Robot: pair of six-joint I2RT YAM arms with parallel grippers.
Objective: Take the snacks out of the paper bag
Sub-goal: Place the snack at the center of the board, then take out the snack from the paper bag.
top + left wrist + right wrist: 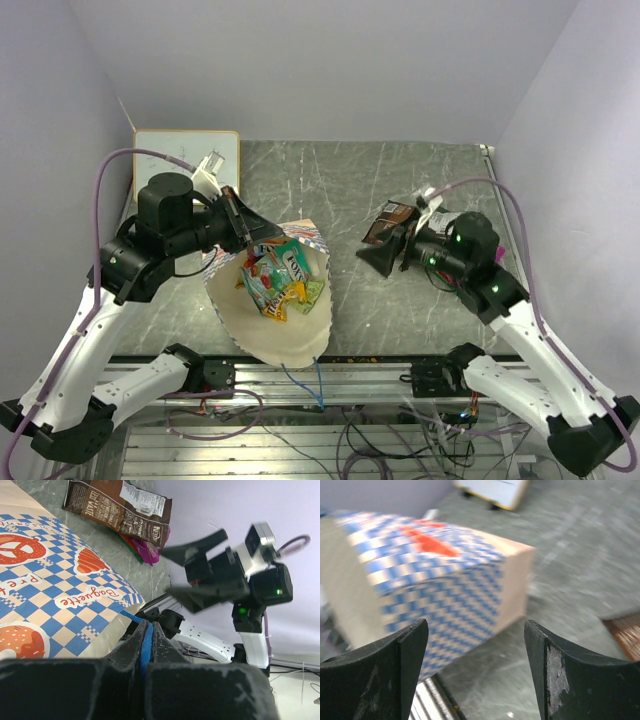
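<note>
The paper bag lies on its side left of centre, its mouth toward the near edge. Several glossy snacks show inside it. My left gripper is at the bag's upper rim, shut on a blue cord handle. The bag's checkered side fills the left part of that view. A brown bag with a white label lies on the table at the right over a purple packet. My right gripper hovers open and empty beside the brown bag, facing the paper bag.
A small whiteboard stands at the back left. The other blue cord handle hangs over the table's front edge onto the metal rail. Grey marbled tabletop lies between the bag and the right arm. Walls close in on both sides.
</note>
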